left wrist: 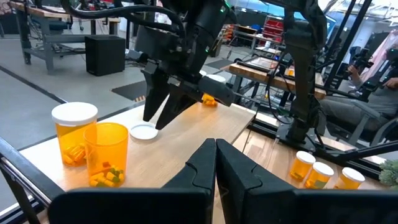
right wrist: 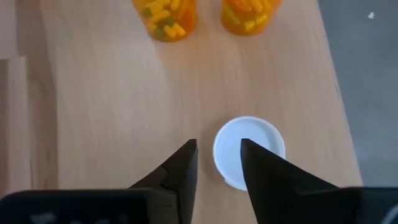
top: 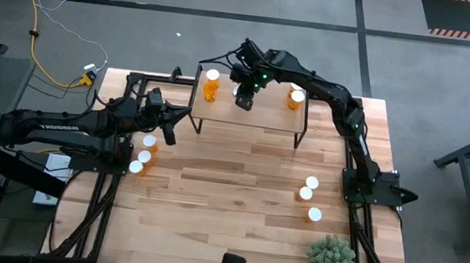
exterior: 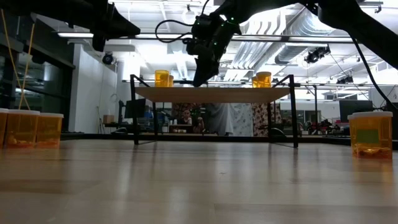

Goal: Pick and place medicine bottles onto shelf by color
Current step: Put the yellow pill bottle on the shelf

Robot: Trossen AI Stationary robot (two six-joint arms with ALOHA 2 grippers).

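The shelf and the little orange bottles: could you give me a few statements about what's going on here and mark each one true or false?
1. A loose white cap lies on the shelf. True.
2. The right gripper holds a bottle. False: its fingers are slightly apart over the shelf, empty.
3. The left gripper is wide open. False: it is shut.
4. One bottle on the shelf has no cap. True.
5. The green plant stands on the shelf. False: it stands on the table.

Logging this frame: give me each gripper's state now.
Left gripper: shut, empty, beside the shelf.
Right gripper: slightly open, empty, over the loose white cap on the shelf.
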